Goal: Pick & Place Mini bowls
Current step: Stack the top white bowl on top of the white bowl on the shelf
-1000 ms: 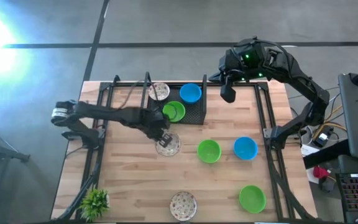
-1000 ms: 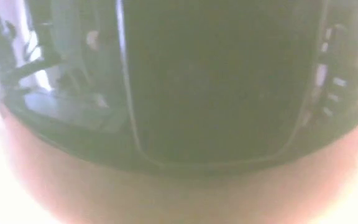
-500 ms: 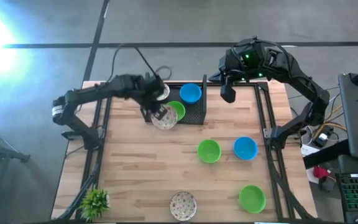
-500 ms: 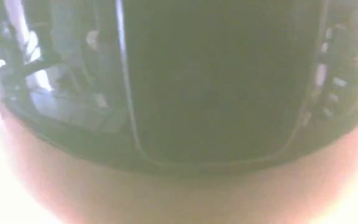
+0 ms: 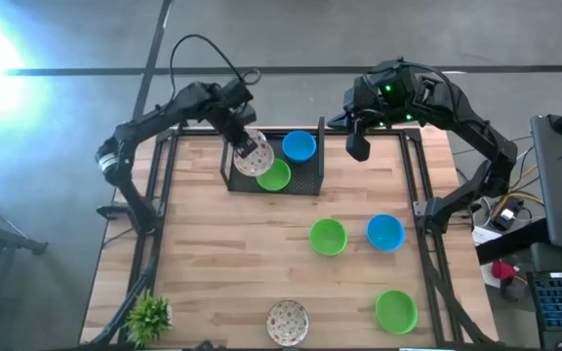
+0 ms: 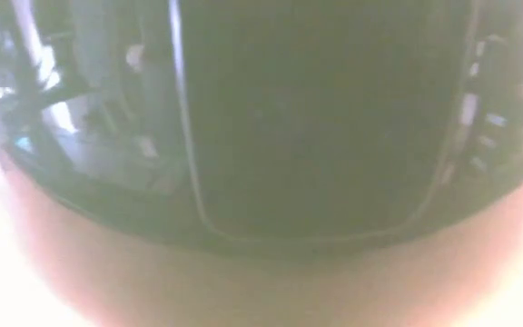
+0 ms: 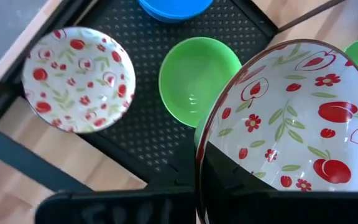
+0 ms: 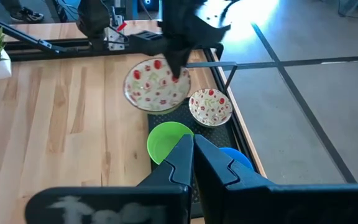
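- Left gripper (image 5: 249, 148) is clamped on the rim of a red-flowered bowl (image 5: 254, 159) and holds it up over the black tray (image 5: 312, 172), at the tray's left end.
- Flowered bowl in the left wrist view (image 7: 291, 124) fills one side, tilted, with the dark finger across its lower edge.
- Tray holds three more bowls: a second flowered bowl (image 7: 78, 79) near the table's far edge, a green bowl (image 7: 197, 81) in the middle, and a blue bowl (image 5: 299, 146) at the right end (only its edge shows in the left wrist view).
- Held bowl hangs just above the green one; from above it partly covers the flowered bowl in the tray.
- Right gripper (image 5: 357, 146) hangs with its fingers pressed together and nothing in them, past the tray's right end at the far side of the table.
- Table (image 5: 213, 263) has four more bowls out on the wood: a green one (image 5: 328, 236) beside a blue one (image 5: 385, 232) in the middle, another green one (image 5: 395, 311) near the front right, and a flowered one (image 5: 288, 321) at the front edge.
- Plant (image 5: 148, 317) sits at the front left corner.
- Low view is a dark blur, so nothing can be told from it.
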You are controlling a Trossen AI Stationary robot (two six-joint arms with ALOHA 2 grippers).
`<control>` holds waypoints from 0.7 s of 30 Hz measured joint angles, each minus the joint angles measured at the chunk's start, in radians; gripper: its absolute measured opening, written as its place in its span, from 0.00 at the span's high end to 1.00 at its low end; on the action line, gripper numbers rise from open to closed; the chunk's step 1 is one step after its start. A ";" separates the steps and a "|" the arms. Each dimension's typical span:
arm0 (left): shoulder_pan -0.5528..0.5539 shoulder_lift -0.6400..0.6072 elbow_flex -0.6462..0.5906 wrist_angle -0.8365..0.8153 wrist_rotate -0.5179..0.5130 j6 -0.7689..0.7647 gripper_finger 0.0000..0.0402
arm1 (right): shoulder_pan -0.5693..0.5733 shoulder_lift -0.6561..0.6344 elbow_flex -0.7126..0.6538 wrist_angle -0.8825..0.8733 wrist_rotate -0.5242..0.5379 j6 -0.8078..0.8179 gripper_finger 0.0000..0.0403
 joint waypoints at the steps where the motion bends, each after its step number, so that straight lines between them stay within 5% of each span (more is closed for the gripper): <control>1: 0.013 0.014 0.013 -0.006 0.010 0.025 1.00 | 0.000 0.000 0.000 0.000 0.000 0.000 0.98; 21: 0.152 0.300 0.339 -0.164 0.008 0.463 1.00 | 0.000 0.000 0.000 0.000 0.000 0.008 0.98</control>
